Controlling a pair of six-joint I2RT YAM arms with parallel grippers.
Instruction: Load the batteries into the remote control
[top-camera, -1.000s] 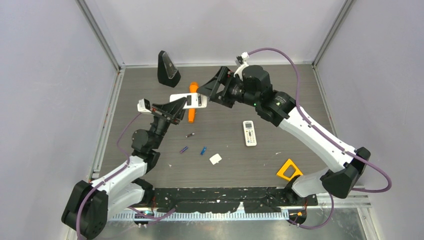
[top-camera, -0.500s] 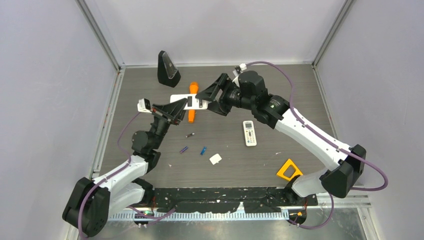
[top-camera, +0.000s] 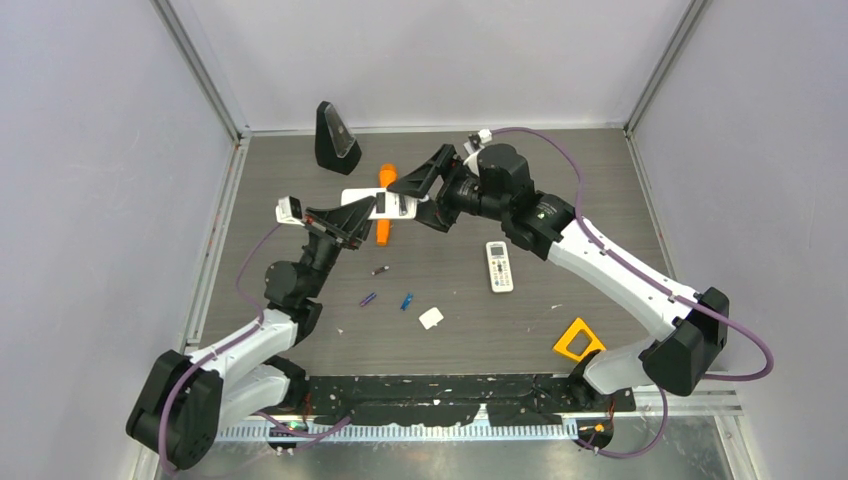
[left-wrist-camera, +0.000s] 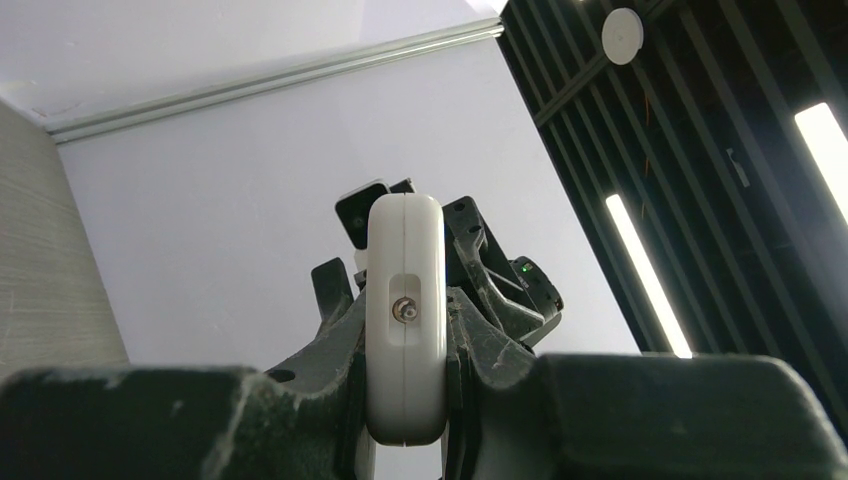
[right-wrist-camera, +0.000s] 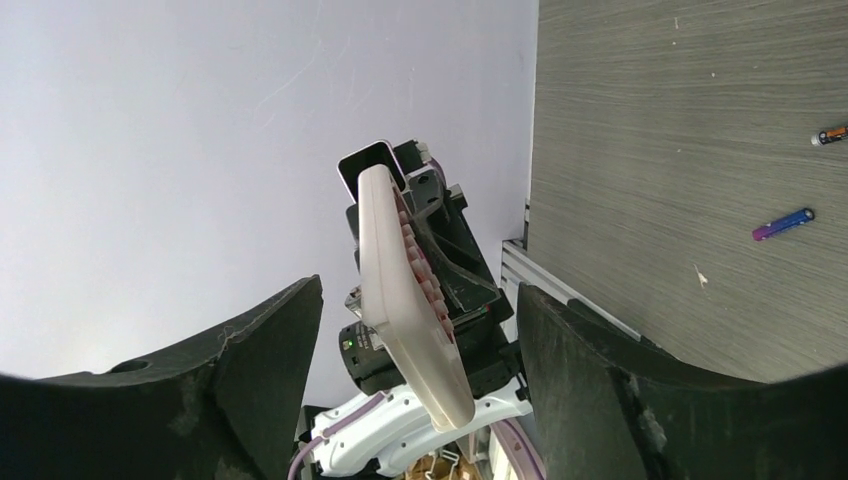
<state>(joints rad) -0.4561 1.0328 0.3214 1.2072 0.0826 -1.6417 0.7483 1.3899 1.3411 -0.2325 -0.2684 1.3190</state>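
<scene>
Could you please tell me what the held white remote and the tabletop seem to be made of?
The white oblong remote looks like smooth moulded plastic, judging by its rounded, softly shiny edges. The dark grey tabletop shows streaked grain: probably wood-look laminate.

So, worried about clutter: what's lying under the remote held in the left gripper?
An orange tool lies on the table below the held remote; its middle is covered.

table (top-camera: 625, 175) | batteries (top-camera: 368, 298) | loose remote (top-camera: 499, 266) | white cover (top-camera: 432, 318) | orange cylinder (top-camera: 387, 176) | yellow frame (top-camera: 578, 340) | black stand (top-camera: 335, 140)
</scene>
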